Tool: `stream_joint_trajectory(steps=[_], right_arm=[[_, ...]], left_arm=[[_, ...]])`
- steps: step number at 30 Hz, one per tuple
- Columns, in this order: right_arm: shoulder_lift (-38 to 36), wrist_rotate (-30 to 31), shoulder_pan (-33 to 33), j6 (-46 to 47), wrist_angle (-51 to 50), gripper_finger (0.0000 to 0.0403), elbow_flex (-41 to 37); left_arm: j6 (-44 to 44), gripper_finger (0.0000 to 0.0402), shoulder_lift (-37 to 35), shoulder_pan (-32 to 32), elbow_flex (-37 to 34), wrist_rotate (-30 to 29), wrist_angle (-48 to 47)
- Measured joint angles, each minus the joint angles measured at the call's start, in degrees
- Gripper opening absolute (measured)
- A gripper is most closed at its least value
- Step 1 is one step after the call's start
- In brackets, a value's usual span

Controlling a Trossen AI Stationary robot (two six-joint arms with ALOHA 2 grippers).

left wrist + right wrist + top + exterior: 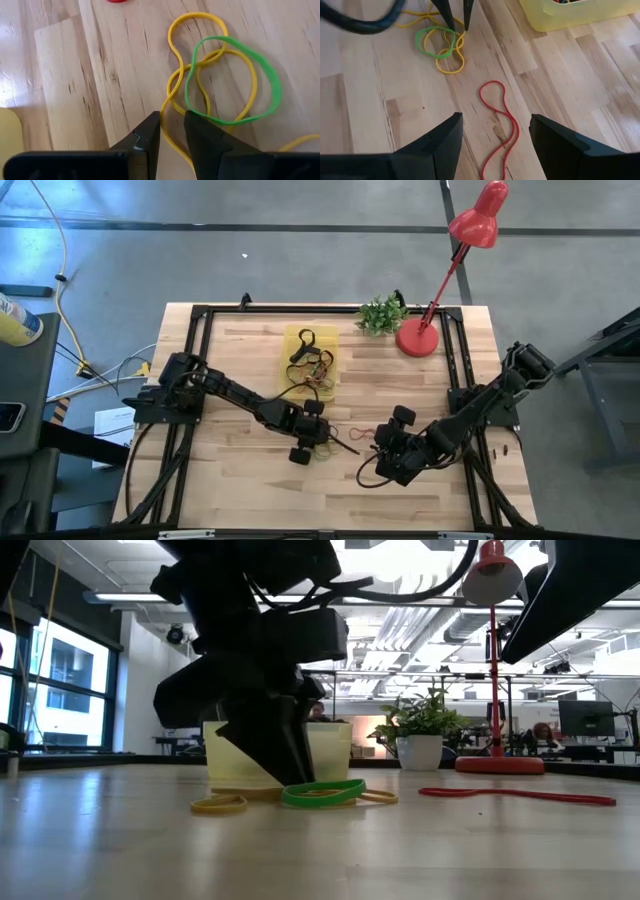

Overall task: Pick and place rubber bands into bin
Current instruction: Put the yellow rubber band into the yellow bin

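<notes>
My left gripper (172, 131) points down at the table near its middle, just nearer than the yellow bin (298, 338). It is open only a little. Its fingertips stand on either side of a strand of a yellow rubber band (199, 15), and a green band (276, 92) lies across that band. In the low view the left gripper (290, 776) comes down beside the green band (322, 793) and the yellow band (220, 804). My right gripper (495, 135) hovers partly open over a long red band (512, 125) lying flat. The bin (570, 17) holds several bands. My left gripper comes from above with one finger (147, 137) on each side of a yellow strand (171, 134) that lies on the table. A gap shows between the fingers, and I cannot tell whether either one touches the strand.
A red desk lamp's round base (417, 338) and a small potted plant (381, 314) stand at the far edge, right of the bin. A black frame rail (300, 310) runs around the table. Bare wood lies toward the near edge.
</notes>
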Motion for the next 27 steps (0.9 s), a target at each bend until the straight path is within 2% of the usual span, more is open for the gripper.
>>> stream_joint_trajectory(steps=[6, 12, 20, 27], right_arm=[[0.0, 0.1, 0.0, 0.0, 0.0, 0.022, 0.0], [0.0, 0.1, 0.0, 0.0, 0.0, 0.022, 0.0], [0.0, 0.1, 0.0, 0.0, 0.0, 0.022, 0.0], [0.0, 0.0, 0.0, 0.0, 0.1, 0.022, 0.0]], left_arm=[[-2.4, 0.0057, 0.0, 1.1, 0.0, 3.4, -0.9], [-2.2, 0.0006, 0.0, 1.2, 0.0, 3.5, -1.5], [-3.0, 0.0003, -0.6, 1.2, -0.1, 2.6, -2.0], [-1.8, 0.0001, -1.6, 1.3, 3.2, -1.5, -7.3]])
